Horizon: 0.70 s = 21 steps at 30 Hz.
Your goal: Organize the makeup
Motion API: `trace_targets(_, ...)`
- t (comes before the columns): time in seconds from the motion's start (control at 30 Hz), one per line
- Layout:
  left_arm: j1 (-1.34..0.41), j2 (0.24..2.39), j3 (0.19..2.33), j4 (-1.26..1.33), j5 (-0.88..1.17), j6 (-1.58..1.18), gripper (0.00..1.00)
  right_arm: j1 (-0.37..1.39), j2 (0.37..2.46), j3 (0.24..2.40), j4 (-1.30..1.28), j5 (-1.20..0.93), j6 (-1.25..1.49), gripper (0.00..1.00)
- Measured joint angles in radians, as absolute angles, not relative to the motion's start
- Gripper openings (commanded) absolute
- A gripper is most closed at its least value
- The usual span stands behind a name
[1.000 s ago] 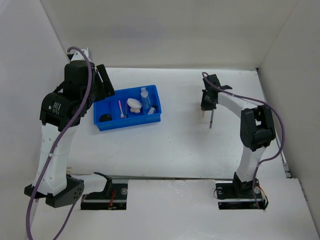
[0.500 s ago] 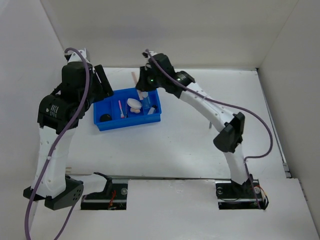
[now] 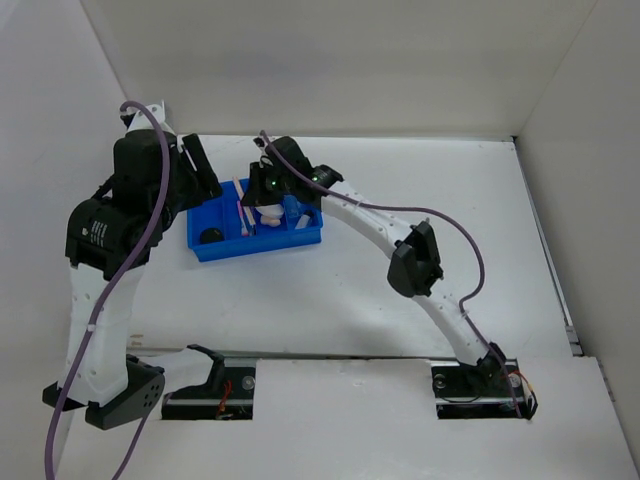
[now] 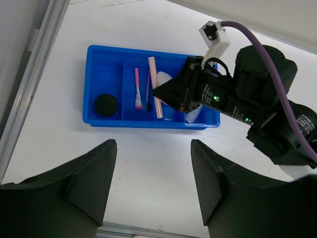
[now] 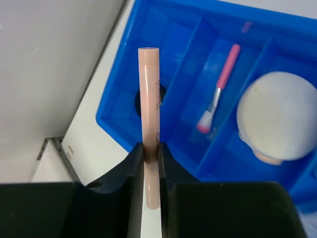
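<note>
The blue tray (image 3: pixel 310 238) sits at the back left of the table. My right gripper (image 3: pixel 258 186) hangs over it, shut on the beige stick (image 5: pixel 149 94), which points out ahead of the jaws above the tray's left compartments. In the right wrist view the gripper (image 5: pixel 151 153) pinches the stick near its lower end. A pink-handled brush (image 5: pixel 220 87) lies in the middle compartment, with the white round puff (image 5: pixel 277 114) beside it and the black round jar (image 4: pixel 106 104) at the left. My left gripper (image 4: pixel 153 193) is open and empty, high above the table near the tray. The dark pencil is hidden.
The right arm's elbow (image 3: pixel 415 262) stretches across the middle of the table. White walls close in the left, back and right sides. A metal rail (image 4: pixel 34 74) runs along the table's left edge. The arm bases (image 3: pixel 210 385) stand at the near edge.
My right arm has swung from the right side of the table across to the tray, carrying the beige stick. The left arm has shifted only slightly.
</note>
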State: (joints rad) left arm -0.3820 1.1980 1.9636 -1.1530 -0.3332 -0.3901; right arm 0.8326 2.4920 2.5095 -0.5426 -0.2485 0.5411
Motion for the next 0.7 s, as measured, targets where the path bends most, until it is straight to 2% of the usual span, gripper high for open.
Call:
trace_targets(0.23, -0.382, 1.193, 1.963, -1.157, -0.332, -0.391, 0.58, 0.839, 2.565, 2.545, -0.417, -0.263, 0.601, 0.13)
trace_targets(0.3, -0.382, 1.190, 1.963, -1.164, -0.332, -0.391, 0.58, 0.839, 2.596, 2.570, -0.383, -0.262, 0.612, 0.19)
trace_targets(0.33, -0.382, 1.189, 1.963, -1.168, -0.333, -0.391, 0.58, 0.839, 2.611, 2.582, -0.373, -0.262, 0.618, 0.36)
trace_targets(0.43, -0.382, 1.185, 1.963, -1.178, -0.334, -0.391, 0.58, 0.839, 2.640, 2.594, -0.352, -0.260, 0.635, 0.64)
trace_targets(0.47, -0.382, 1.184, 1.963, -1.182, -0.334, -0.391, 0.58, 0.839, 2.643, 2.595, -0.350, -0.258, 0.638, 0.67)
trace_targets(0.6, -0.382, 1.182, 1.963, -1.188, -0.334, -0.391, 0.58, 0.839, 2.630, 2.581, -0.341, -0.245, 0.635, 0.69)
trace_targets(0.7, -0.382, 1.182, 1.963, -1.188, -0.334, -0.391, 0.58, 0.838, 2.560, 2.505, -0.344, -0.213, 0.624, 0.60)
